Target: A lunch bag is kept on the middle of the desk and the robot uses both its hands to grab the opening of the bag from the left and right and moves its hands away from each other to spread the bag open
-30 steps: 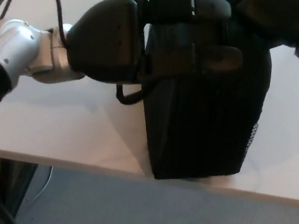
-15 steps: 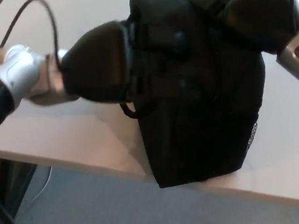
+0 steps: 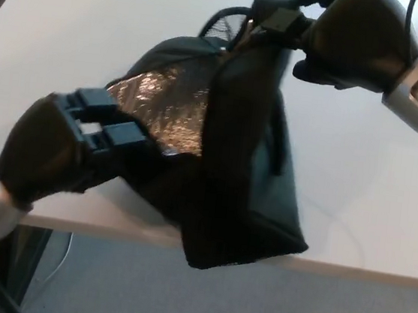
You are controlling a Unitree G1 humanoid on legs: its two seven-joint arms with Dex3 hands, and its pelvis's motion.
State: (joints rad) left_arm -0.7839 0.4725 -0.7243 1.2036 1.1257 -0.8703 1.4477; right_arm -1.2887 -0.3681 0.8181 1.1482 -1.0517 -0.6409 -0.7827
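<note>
The left hand point(image 3: 58, 151) is down at the near edge of the desk point(image 3: 94, 38), two thick fingers point(image 3: 109, 134) clamped onto the left rim of the lunch bag point(image 3: 244, 176). Just right of those fingers the bag's mouth is stretched wide, so the crinkly silver lining point(image 3: 165, 106) shows. The black bag leans over, its bottom corner poking past the desk edge. Up at the far right, the right hand point(image 3: 351, 37) has the opposite rim pinched tight.

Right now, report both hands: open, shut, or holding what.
Left hand: shut on the lunch bag opening's left edge.
Right hand: shut on the opening's right edge.
</note>
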